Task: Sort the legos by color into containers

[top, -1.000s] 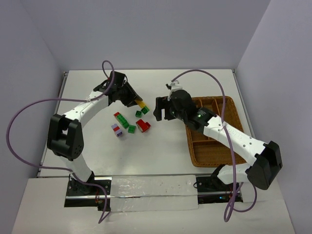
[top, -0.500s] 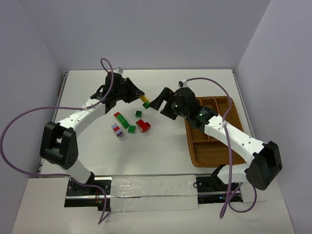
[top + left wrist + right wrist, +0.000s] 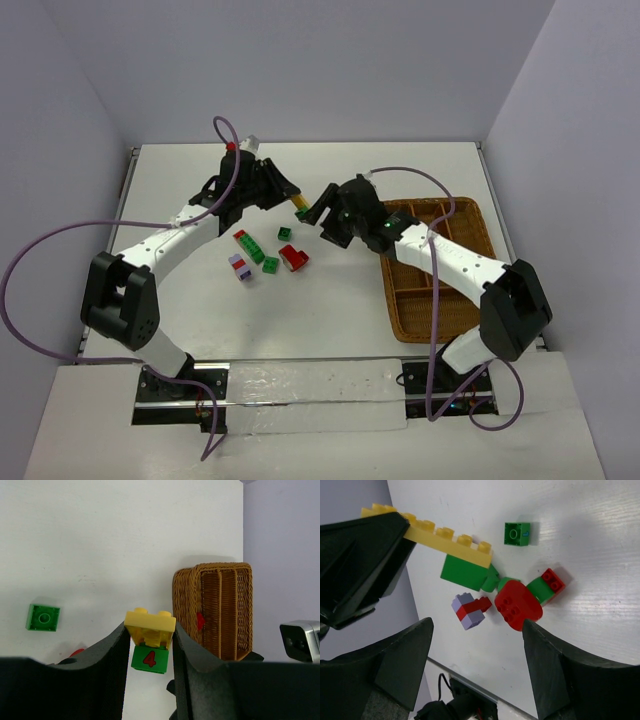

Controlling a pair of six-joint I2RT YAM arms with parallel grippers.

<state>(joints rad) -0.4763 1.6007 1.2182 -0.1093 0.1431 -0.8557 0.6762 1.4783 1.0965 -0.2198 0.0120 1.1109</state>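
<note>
The left end effector point(image 3: 149, 636) is closed narrowly on a yellow lego point(image 3: 150, 622) with a green lego point(image 3: 149, 659) stuck beneath it, both held out toward the other arm. The right end effector point(image 3: 478, 630) stands wide apart and grips nothing, just beside that stack. The loose legos point(image 3: 270, 255), red, green and purple-red, lie mid-desk point(image 3: 340, 310), well left of the wicker tray point(image 3: 452, 206).

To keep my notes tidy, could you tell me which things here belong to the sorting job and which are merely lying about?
Job: yellow-and-green stack, held by the left gripper; open right gripper; loose green brick, red piece, purple-red brick; wicker tray.
Lying about: purple cables; clear sheet at the near edge.
</note>
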